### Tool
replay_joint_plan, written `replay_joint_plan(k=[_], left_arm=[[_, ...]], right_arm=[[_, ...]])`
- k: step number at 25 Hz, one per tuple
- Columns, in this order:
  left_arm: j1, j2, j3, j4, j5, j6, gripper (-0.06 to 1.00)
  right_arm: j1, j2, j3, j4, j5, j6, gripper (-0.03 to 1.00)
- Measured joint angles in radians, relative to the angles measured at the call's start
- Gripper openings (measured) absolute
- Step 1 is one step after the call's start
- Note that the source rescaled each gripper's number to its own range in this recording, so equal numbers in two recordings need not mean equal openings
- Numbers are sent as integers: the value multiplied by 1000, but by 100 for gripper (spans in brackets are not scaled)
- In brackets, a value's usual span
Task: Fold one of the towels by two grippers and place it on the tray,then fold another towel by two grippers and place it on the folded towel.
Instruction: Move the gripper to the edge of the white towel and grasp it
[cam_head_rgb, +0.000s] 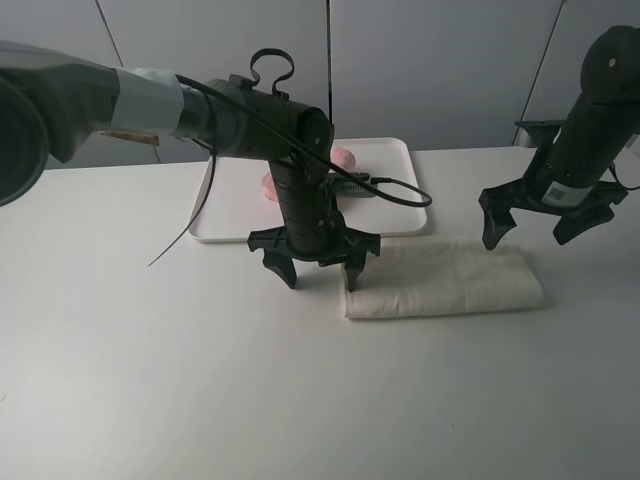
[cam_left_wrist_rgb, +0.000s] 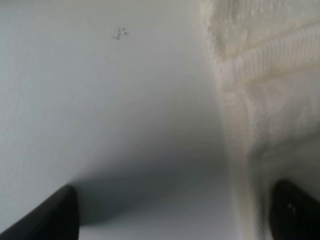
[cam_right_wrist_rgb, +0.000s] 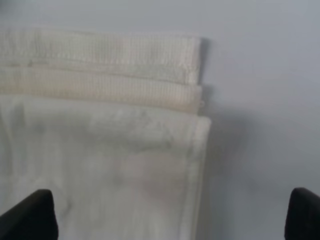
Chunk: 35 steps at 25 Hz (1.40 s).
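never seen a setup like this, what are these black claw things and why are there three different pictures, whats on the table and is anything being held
It is a robot with two arms, each ending in a two-fingered claw. The wide picture comes from a camera mounted high above the table. The other two come from small cameras on each arm's wrist, looking down past the fingers.

A folded cream towel lies on the table. Behind it sits a white tray with a pink towel on it, mostly hidden by the left arm.

The left gripper is low at the cream towel's left end, one finger over its edge. The right gripper hovers above the right end. Both are open and hold nothing.
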Motion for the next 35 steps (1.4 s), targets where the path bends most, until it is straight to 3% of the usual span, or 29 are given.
replay_joint_plan(k=[3, 7, 11, 18, 30, 35], left_arm=[[0, 0, 0, 0, 0, 10, 99], [0, 0, 0, 0, 0, 17, 99], [0, 0, 0, 0, 1, 19, 99], [0, 0, 0, 0, 3, 35, 99], [0, 1, 0, 0, 5, 46, 99], [0, 1, 0, 0, 5, 48, 99]], right_arm=[[-71, 14, -2, 120, 20, -99, 98], [-70, 42, -2, 149, 18, -134, 93], [-23, 80, -2, 121, -12, -135, 88], [-14, 122, -4, 15, -64, -71, 87], [-14, 162, -15, 1, -72, -61, 87], [-12, 169, -17, -3, -72, -61, 77]])
